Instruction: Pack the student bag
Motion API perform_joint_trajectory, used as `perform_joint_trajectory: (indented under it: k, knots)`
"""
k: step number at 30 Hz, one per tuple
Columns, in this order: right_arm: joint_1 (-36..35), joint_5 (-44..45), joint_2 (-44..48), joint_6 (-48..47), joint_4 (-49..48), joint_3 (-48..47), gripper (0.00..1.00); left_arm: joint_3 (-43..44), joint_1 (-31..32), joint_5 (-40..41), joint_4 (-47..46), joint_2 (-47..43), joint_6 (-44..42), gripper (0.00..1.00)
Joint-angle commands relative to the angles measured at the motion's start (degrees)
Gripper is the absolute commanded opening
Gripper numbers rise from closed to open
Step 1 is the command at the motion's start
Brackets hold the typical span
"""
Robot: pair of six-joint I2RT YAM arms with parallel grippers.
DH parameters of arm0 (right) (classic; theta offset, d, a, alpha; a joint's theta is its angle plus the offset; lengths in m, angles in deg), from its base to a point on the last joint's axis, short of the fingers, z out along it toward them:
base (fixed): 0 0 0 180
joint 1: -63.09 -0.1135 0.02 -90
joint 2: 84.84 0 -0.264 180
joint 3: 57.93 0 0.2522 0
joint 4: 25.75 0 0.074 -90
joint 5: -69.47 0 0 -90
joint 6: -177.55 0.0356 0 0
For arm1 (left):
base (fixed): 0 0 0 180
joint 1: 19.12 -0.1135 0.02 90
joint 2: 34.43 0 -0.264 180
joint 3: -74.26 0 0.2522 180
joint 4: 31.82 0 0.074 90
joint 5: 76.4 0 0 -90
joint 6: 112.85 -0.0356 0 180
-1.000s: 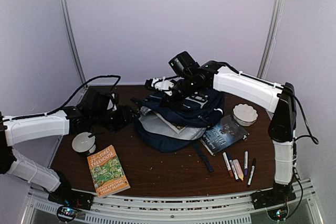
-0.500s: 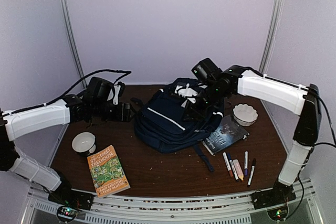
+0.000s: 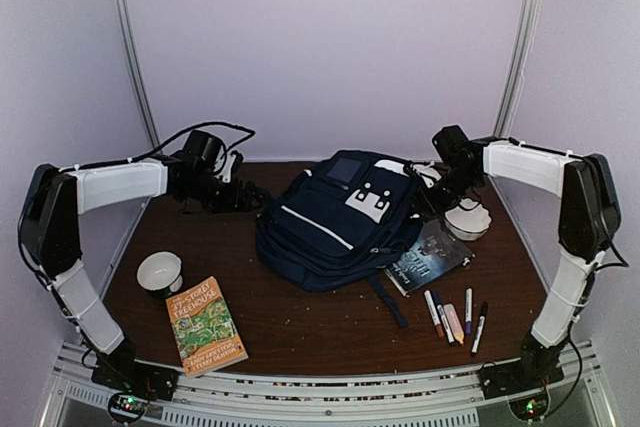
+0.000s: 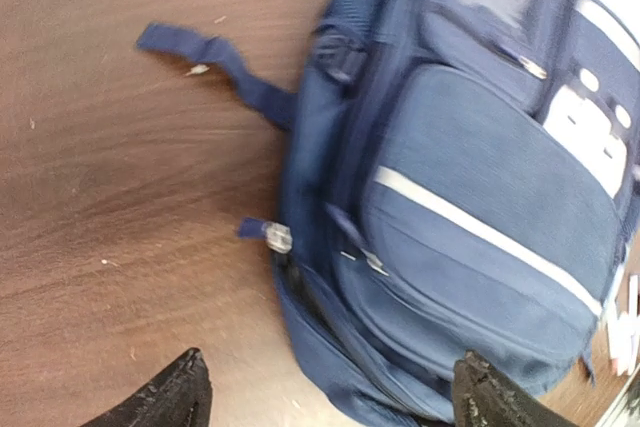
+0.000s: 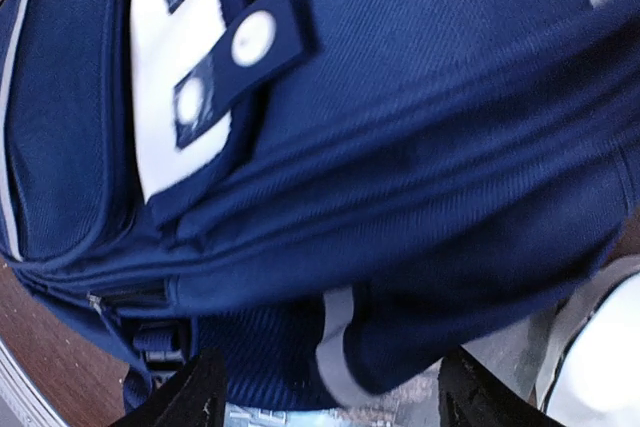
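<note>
The student bag (image 3: pixel 335 222), a big navy backpack with a white patch and a pale stripe, lies closed on its back in the middle of the table. My left gripper (image 3: pixel 243 197) hovers just left of it, open, with nothing between its fingers. From the left wrist my left gripper (image 4: pixel 330 405) looks down on the bag's (image 4: pixel 480 197) side and a loose strap (image 4: pixel 215 57). My right gripper (image 3: pixel 433 187) hangs at the bag's upper right corner, open and empty. From the right wrist my right gripper (image 5: pixel 335 402) sees the bag's (image 5: pixel 380 147) dark fabric filling the view, and its fingers grip none of it.
A round white bowl (image 3: pixel 160 272) and an orange paperback (image 3: pixel 205 325) lie front left. A dark book (image 3: pixel 430 257) sits partly under the bag's right side. Several markers (image 3: pixel 455 319) lie front right, and a scalloped white bowl (image 3: pixel 467 217) stands below my right gripper.
The right gripper let go of the bag's top and drew back to the right. The bag went from gaping open to lying closed. The left arm moved slightly toward the back of the table, jaws wider.
</note>
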Motion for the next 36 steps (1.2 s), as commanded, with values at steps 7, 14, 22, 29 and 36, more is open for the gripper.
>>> perform_joint_trajectory:
  k: [7,14,22,29,36]
  knots:
    - [-0.1,-9.5,-19.2,5.5,8.5,-20.1,0.78,4.4,-2.4,-11.8,-6.8,12.7,8.3,0.81]
    - [-3.8,-12.4,-32.9,6.8,13.6,-42.9,0.77,-5.6,-2.1,-16.3,-10.3,7.9,11.0,0.79]
    - [-10.5,-12.0,-41.0,7.2,13.2,-55.0,0.78,-19.1,2.3,-13.2,-9.7,-6.0,14.4,0.78]
    - [-10.7,-8.2,-39.3,5.3,14.8,-57.3,0.79,-22.1,6.4,-7.5,-3.4,-15.1,15.1,0.78]
    - [-7.4,-6.1,-22.1,-0.9,16.5,-46.5,0.81,-18.6,7.3,-1.5,8.0,-23.5,12.9,0.78]
